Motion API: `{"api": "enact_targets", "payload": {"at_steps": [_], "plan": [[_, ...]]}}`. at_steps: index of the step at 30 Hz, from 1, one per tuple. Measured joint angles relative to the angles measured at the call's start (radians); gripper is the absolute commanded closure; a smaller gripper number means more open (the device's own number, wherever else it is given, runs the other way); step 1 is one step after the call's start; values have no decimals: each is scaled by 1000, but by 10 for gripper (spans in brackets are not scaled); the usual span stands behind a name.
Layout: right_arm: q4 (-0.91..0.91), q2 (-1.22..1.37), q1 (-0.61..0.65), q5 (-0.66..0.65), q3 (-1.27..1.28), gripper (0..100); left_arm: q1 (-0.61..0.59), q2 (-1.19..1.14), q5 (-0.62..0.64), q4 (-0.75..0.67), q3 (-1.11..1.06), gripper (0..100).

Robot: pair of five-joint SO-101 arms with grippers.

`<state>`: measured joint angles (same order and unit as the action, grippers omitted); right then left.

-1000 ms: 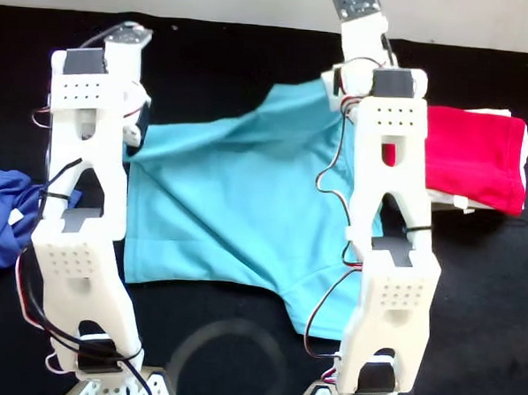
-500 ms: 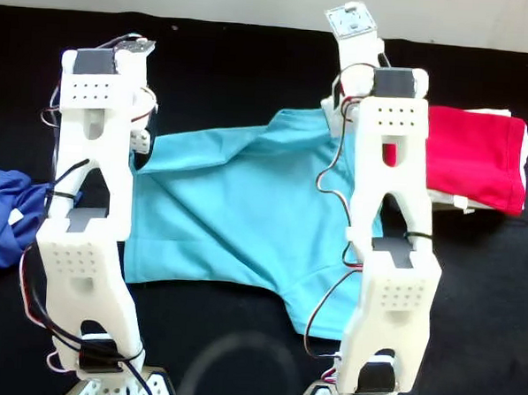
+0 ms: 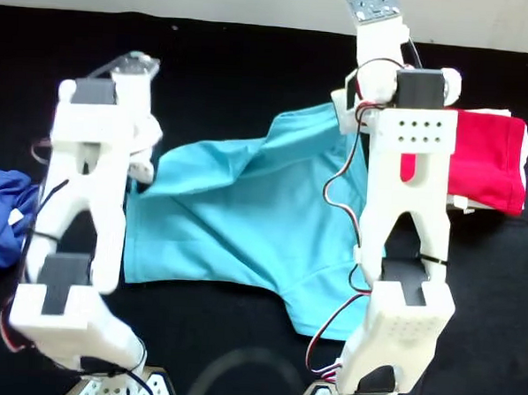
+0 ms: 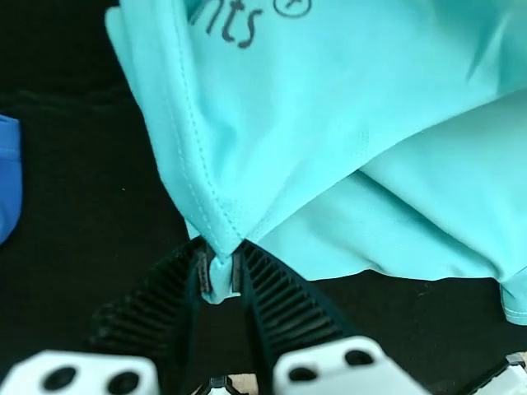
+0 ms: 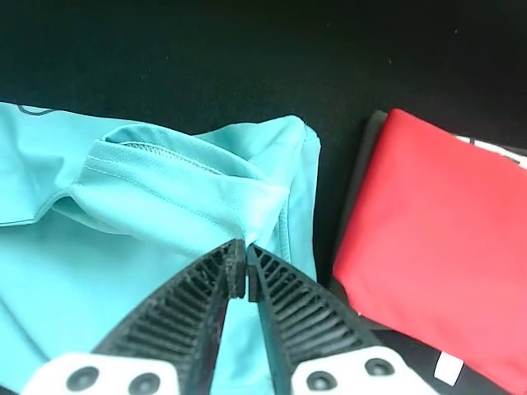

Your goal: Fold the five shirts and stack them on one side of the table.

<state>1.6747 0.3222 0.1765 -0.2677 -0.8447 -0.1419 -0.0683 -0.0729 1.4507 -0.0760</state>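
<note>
My left gripper (image 4: 221, 276) and right gripper (image 5: 246, 271) have fingers pinched on the edges of the crumpled turquoise fabric shirt (image 3: 245, 214), held raised, I judge, for folding over.

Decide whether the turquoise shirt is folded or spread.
Mostly spread: turquoise shirt lies flat; left gripper and right gripper pinch raised edges.
</note>
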Motion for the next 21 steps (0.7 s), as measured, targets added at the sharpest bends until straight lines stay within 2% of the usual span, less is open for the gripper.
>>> {"api": "enact_targets", "payload": {"at_steps": [4,8,14,19,21], "plan": [[37,0,0,11,0,992,5,57,-2,-157,-245,987],[44,0,0,14,0,992,5,58,0,-258,-368,986],[58,-34,0,14,0,992,5,61,0,-276,-390,978],[58,-137,0,14,20,992,5,75,0,-276,-390,835],[58,-170,0,11,78,992,5,75,0,-276,-390,811]]}}
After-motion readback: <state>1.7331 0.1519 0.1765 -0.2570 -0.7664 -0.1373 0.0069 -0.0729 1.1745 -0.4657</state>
